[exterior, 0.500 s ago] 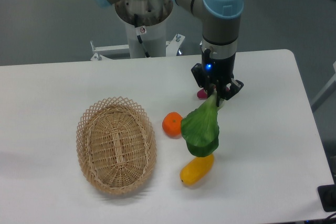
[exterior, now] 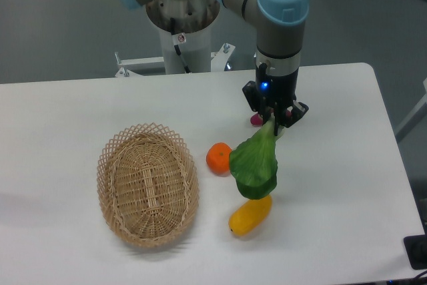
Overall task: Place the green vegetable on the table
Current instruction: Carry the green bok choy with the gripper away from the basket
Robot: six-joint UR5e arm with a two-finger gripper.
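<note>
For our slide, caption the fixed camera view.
Gripper holds the green vegetable by its stalk above the table, beside an orange.

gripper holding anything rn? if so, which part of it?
Yes: the gripper holds the green vegetable by the pale stalk end, leaf hanging down over the yellow vegetable.

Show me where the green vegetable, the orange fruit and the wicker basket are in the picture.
green vegetable [exterior: 254,165], fixed camera view, on its broad dark leaf.
orange fruit [exterior: 217,158], fixed camera view, on the middle of its round body.
wicker basket [exterior: 112,198], fixed camera view, on its woven left rim.
</note>
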